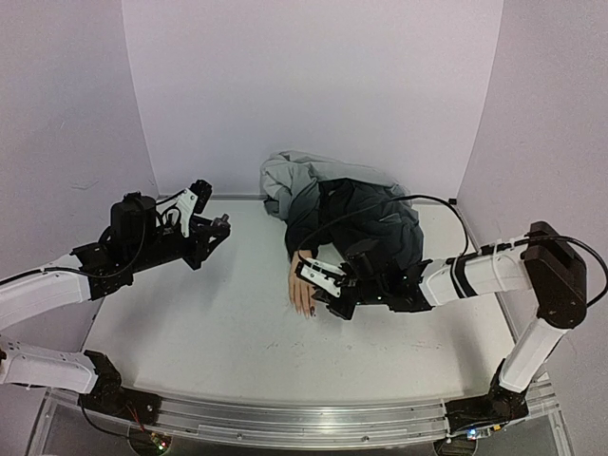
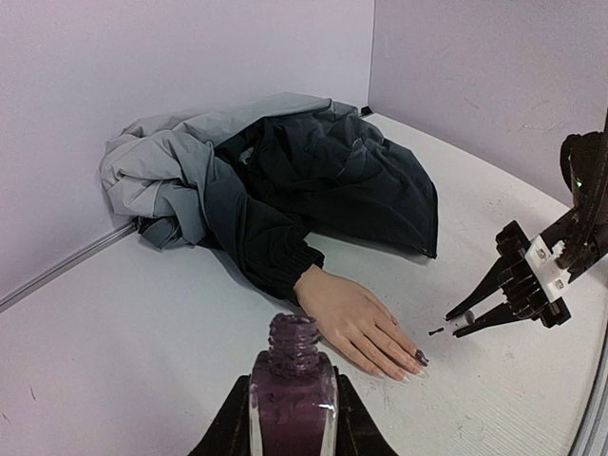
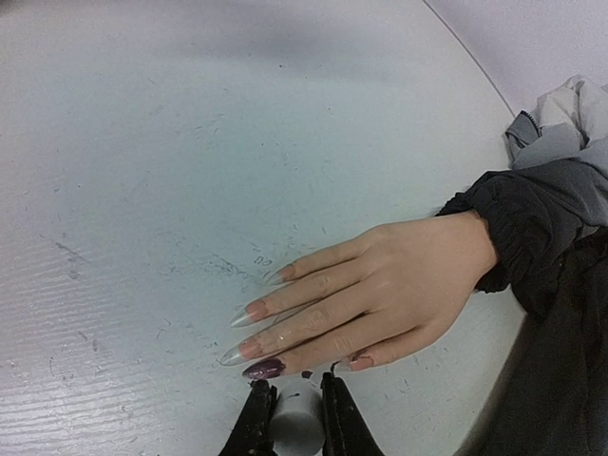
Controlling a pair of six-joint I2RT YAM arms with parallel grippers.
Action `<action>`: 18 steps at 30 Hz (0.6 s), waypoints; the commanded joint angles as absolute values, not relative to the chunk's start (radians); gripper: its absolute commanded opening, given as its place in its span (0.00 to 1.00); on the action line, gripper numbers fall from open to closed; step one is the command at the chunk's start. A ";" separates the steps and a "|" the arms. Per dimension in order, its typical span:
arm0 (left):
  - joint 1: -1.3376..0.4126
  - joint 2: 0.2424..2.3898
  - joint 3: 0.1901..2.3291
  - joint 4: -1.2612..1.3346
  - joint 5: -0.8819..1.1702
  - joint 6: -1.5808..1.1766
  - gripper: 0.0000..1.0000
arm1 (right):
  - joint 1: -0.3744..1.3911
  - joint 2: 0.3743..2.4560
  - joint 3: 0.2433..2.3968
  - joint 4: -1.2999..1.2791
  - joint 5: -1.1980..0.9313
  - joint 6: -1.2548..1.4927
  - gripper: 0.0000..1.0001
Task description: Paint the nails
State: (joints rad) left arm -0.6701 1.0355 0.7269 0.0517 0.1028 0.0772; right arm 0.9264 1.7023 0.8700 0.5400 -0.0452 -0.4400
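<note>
Right gripper (image 3: 294, 389): clamped on a white cap (image 3: 296, 426), just beside the mannequin hand (image 3: 380, 285), its dark brush tip (image 2: 436, 332) pointing at the fingertips.
Mannequin hand: flat on the table (image 3: 142, 142), palm down. The nails (image 3: 249, 312) are at its fingertips; the nail nearest the cap is dark purple (image 3: 263, 369), and the rest are skin-toned.
Left gripper (image 1: 218, 230): well apart from the hand, clenched on an uncapped polish bottle (image 2: 293, 380), upright.
Beyond the hand: wrist in a dark sleeve (image 3: 532, 237) of a crumpled jacket (image 2: 323, 171).
</note>
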 commanded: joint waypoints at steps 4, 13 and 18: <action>-0.664 1.009 0.784 0.101 0.107 0.066 0.00 | 0.925 1.745 0.908 0.527 -0.074 -0.431 0.00; -0.664 1.010 0.785 0.101 0.109 0.065 0.00 | 0.925 1.775 0.927 0.525 -0.090 -0.437 0.00; -0.664 1.012 0.787 0.102 0.109 0.064 0.00 | 0.925 1.796 0.939 0.524 -0.091 -0.439 0.00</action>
State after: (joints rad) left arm -0.6701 1.0355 0.7269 0.0517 0.1028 0.0772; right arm 0.9260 1.7817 0.8974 0.5243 -0.0742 -0.4408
